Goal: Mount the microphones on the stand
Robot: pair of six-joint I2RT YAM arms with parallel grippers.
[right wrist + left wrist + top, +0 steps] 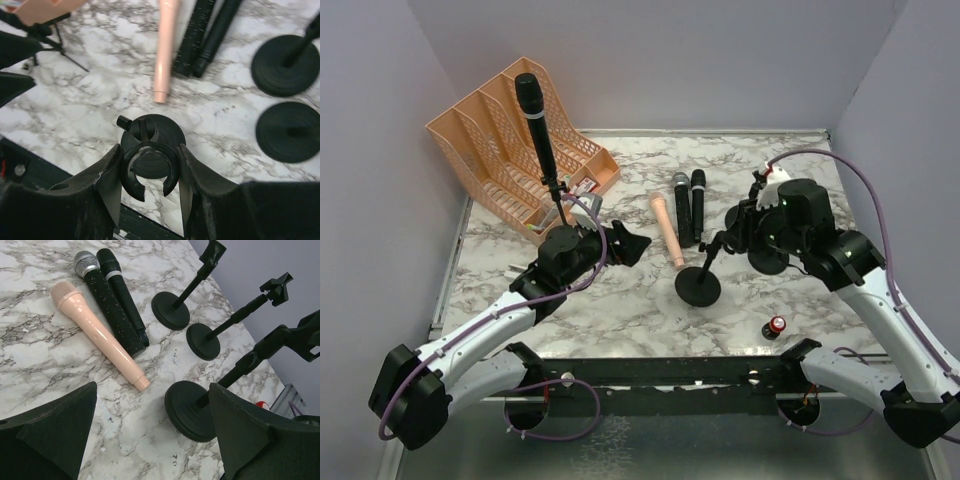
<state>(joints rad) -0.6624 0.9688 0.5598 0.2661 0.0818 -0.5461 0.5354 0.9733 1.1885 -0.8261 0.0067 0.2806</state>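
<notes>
As right gripper (pixel 148 167) grips stand (pixel 161 131), microphones (pixel 192 35) beyond

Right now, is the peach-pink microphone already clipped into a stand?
No, the peach-pink microphone lies flat on the table, beside the silver-headed microphone.

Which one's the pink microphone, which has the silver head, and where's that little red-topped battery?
pink microphone (pixel 102 337): left wrist view, middle of its handle.
silver-headed microphone (pixel 110 307): left wrist view, black speckled handle.
battery (pixel 777 326): top view, its red top.

No legible txt, labels or nos. on anything.
</notes>
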